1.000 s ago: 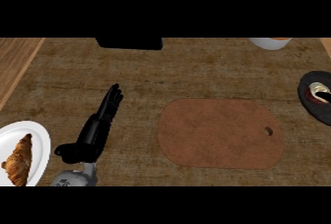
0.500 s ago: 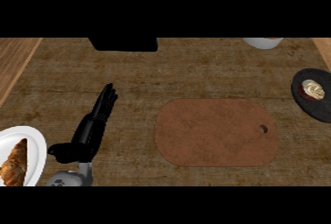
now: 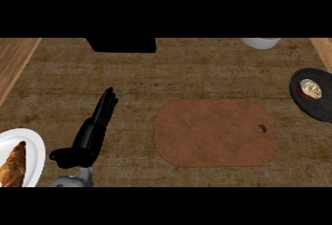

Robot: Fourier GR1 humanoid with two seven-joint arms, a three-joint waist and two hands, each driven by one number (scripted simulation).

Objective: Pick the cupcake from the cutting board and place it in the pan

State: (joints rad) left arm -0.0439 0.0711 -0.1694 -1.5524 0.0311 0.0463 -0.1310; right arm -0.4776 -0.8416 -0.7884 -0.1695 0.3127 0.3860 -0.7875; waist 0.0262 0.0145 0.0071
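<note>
The brown cutting board (image 3: pixel 215 132) lies right of centre with a small hole near its right edge and nothing on it. The cupcake (image 3: pixel 311 88), pale frosting in a dark red wrapper, sits inside the black pan (image 3: pixel 308 107) at the right edge. My left hand (image 3: pixel 91 132) rests at lower left, left of the board, fingers straight and pointing away, holding nothing. No right hand shows.
A white plate (image 3: pixel 32 145) with a croissant (image 3: pixel 13 165) sits at the lower left edge. A black box (image 3: pixel 122 45) stands at the back, a white bowl (image 3: pixel 261 42) at the back right. Lighter wood strips border the dark counter on both sides.
The whole view has drifted: pan and cupcake show further left in the picture, the plate with croissant sits lower and more cut off. The left hand keeps its pose.
</note>
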